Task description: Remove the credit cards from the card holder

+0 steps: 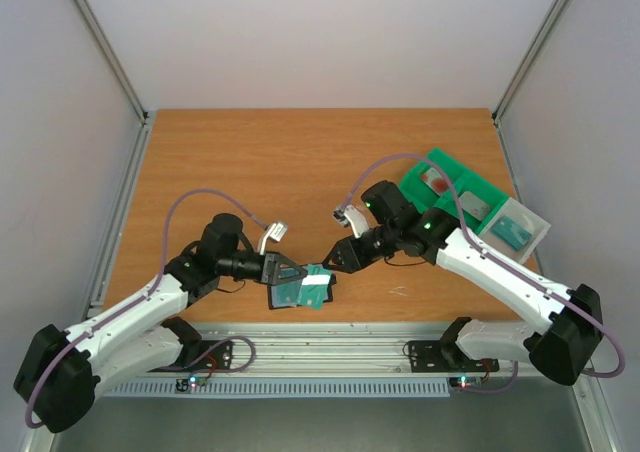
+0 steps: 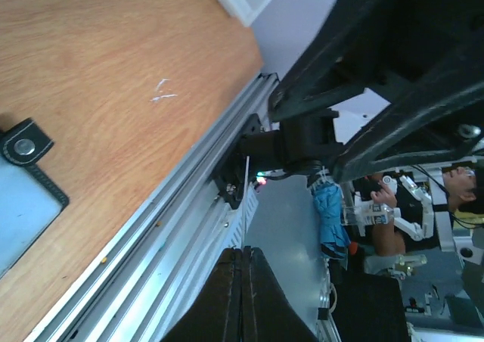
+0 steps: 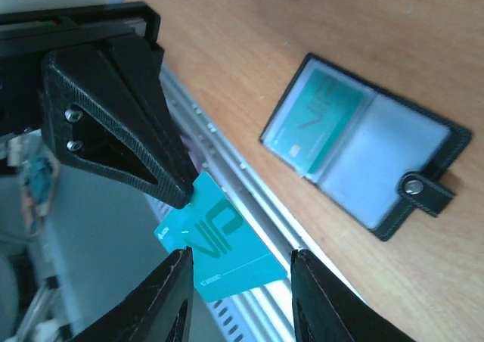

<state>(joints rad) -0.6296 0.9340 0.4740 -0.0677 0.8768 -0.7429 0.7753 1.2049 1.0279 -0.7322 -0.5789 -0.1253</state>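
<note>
One teal card [image 3: 223, 244] pinched by left gripper [image 1: 289, 271], right gripper [image 1: 337, 256] partly open, open card holder [image 3: 393, 141] near both.

card holder [image 1: 292, 298] on table [image 1: 300, 162], front centre | tray [image 1: 445, 162] rear right

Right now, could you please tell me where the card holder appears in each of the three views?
Top external: the card holder lies open at bottom centre, near the table's near edge.
Left wrist: the card holder shows partly at the left edge, snap tab uppermost.
Right wrist: the card holder lies open at upper right.
Shared landmark: the metal rail along the table's near edge.
</note>
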